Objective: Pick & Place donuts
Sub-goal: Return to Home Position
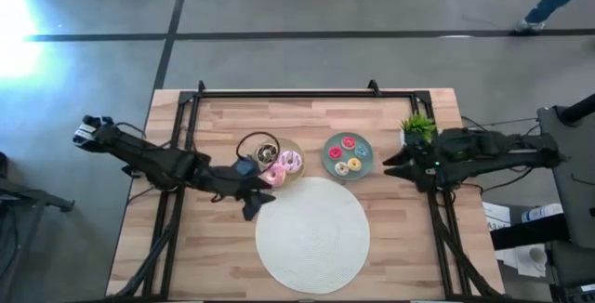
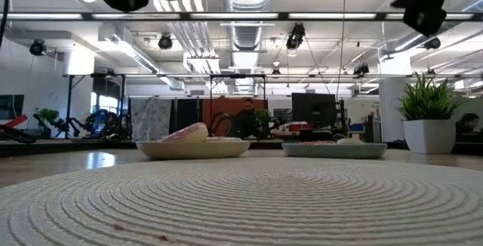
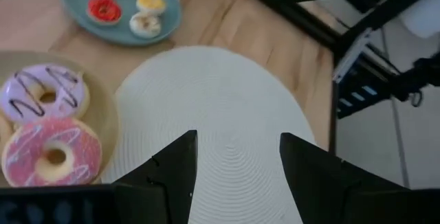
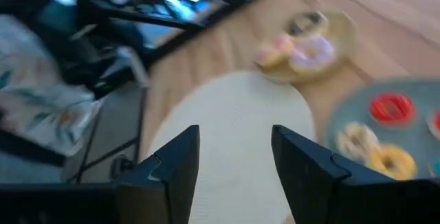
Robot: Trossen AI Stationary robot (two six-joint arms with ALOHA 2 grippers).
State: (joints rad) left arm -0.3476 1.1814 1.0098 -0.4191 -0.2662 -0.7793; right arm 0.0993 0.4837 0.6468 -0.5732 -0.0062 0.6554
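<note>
The three larger donuts lie on a beige plate (image 1: pixel 296 146): dark chocolate (image 1: pixel 260 147), pale pink-white (image 3: pixel 47 95) and bright pink (image 3: pixel 51 152). Several mini donuts, among them a red one (image 3: pixel 103 7), an orange one (image 3: pixel 150 3) and a cream one (image 3: pixel 144 23), lie on a teal plate (image 1: pixel 327 160). My left gripper (image 3: pixel 237 162) is open in the air by the beige plate's near side, over the edge of the white mat (image 1: pixel 311 238). My right gripper (image 4: pixel 234 159) is open in the air, just right of the teal plate.
A small potted plant (image 1: pixel 418 128) stands right of the teal plate, beside my right arm. The big round mat covers the table's near middle. Black frame rails run along the table's left, right and far edges. Bare wood lies on both sides of the mat.
</note>
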